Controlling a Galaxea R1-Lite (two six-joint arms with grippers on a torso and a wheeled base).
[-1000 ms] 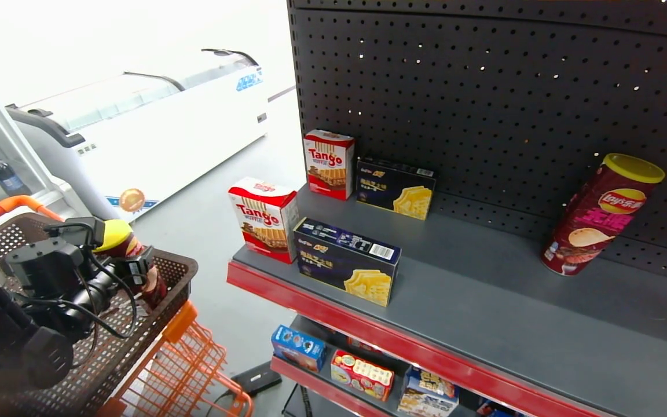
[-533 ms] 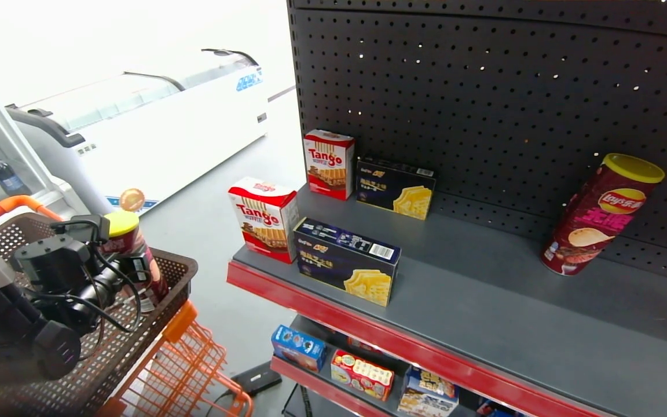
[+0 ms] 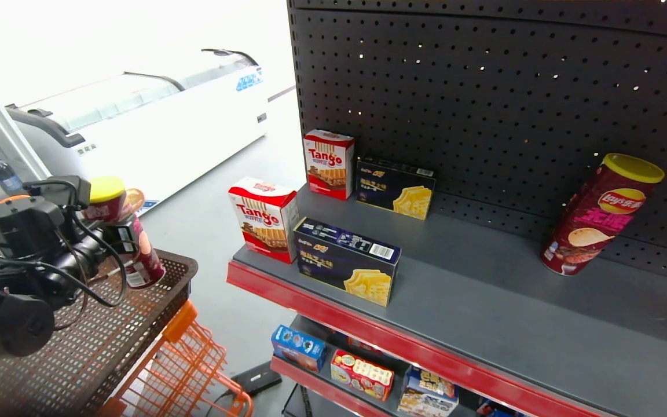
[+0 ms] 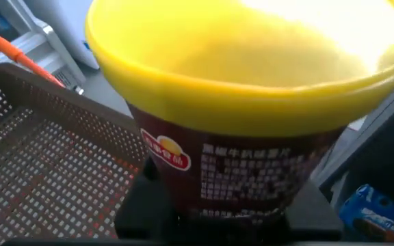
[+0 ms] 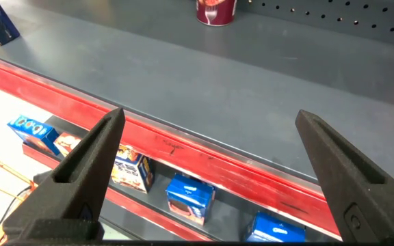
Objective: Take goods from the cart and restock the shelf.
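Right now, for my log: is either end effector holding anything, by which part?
Left end effector grips the yellow-lidded chip canister around its middle; right end effector holds nothing.

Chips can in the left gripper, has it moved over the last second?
Yes. The chips can, held by the left gripper, has risen: its base was down inside the brown basket and is now closer to the rim.
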